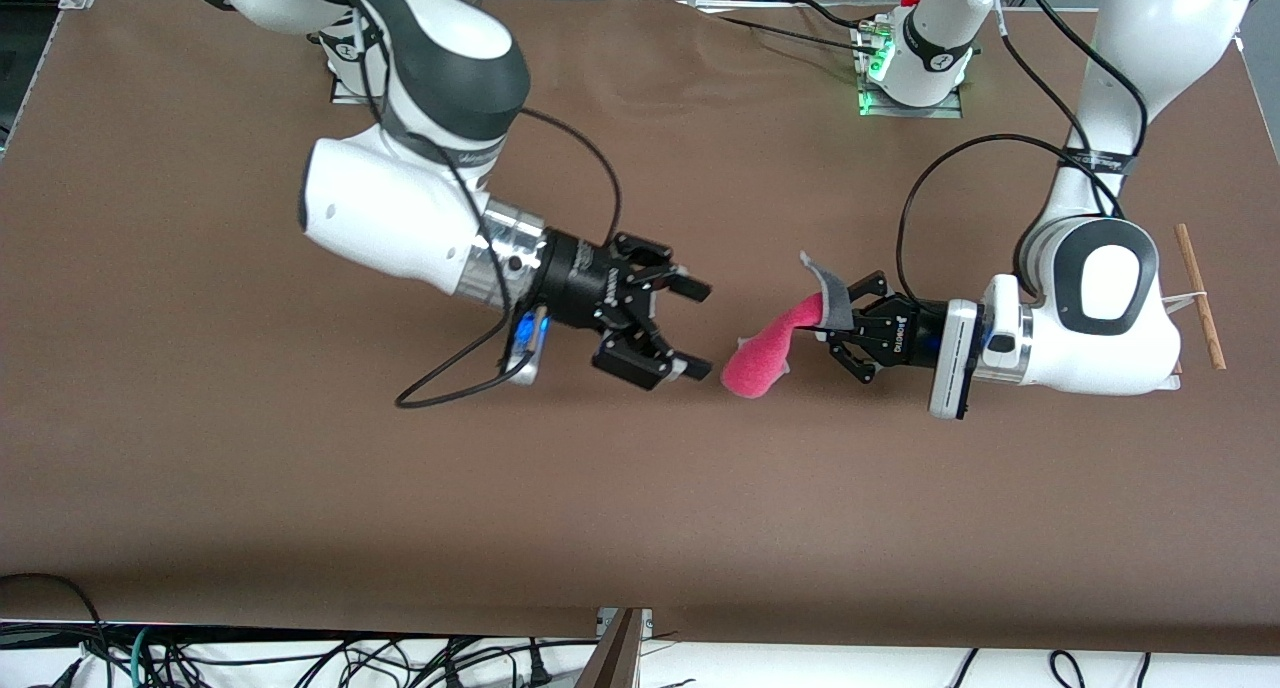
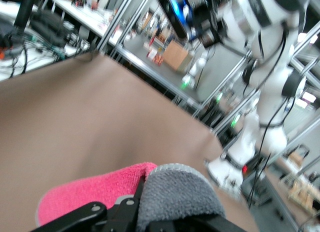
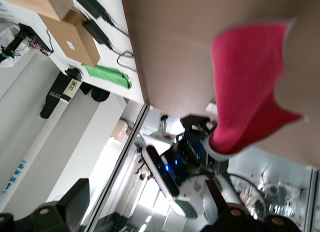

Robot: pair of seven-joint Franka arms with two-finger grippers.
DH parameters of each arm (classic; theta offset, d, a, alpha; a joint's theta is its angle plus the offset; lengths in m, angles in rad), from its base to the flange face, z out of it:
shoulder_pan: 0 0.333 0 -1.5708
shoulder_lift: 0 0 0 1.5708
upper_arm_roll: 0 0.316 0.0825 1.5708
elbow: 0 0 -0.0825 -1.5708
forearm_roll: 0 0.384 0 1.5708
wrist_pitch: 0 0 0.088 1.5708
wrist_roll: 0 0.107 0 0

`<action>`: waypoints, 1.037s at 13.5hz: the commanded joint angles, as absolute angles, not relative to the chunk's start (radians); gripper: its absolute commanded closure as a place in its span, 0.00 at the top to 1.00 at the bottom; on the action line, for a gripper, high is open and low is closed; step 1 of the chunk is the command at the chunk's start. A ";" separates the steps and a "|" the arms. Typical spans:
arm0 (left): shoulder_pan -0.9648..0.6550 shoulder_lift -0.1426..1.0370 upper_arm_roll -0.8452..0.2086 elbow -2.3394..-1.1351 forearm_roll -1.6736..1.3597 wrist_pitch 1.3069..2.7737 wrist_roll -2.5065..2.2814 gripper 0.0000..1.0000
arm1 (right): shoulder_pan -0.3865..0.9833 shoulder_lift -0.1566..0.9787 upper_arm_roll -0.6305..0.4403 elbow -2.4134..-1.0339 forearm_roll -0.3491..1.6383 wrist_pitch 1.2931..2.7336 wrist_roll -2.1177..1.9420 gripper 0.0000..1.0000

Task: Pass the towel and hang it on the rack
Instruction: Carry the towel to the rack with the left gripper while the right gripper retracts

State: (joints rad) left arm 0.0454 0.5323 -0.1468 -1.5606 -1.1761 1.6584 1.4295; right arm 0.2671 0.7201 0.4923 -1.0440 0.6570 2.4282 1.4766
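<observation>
My left gripper (image 1: 838,318) is shut on the towel (image 1: 765,353) over the middle of the table. The towel's dark grey face folds up over the fingers and its pinkish-red face droops toward the right arm. In the left wrist view the towel (image 2: 90,194) shows pink and grey over the closed jaws. My right gripper (image 1: 700,330) hangs open just short of the towel's free end, with nothing between its fingers. The right wrist view shows the towel (image 3: 250,87) ahead. The rack (image 1: 1198,296) stands at the left arm's end of the table, mostly hidden by that arm, with one wood rod showing.
The brown table (image 1: 640,498) spreads wide and bare toward the front camera. A black cable (image 1: 450,393) loops under the right wrist. Both arm bases stand along the table's edge farthest from the front camera. A wooden piece (image 1: 618,658) sticks up at the nearest edge.
</observation>
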 commanded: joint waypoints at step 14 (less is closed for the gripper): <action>0.405 0.529 -0.135 -1.422 -0.020 1.471 1.454 0.00 | 0.058 0.154 0.230 -1.461 0.418 1.681 0.584 1.00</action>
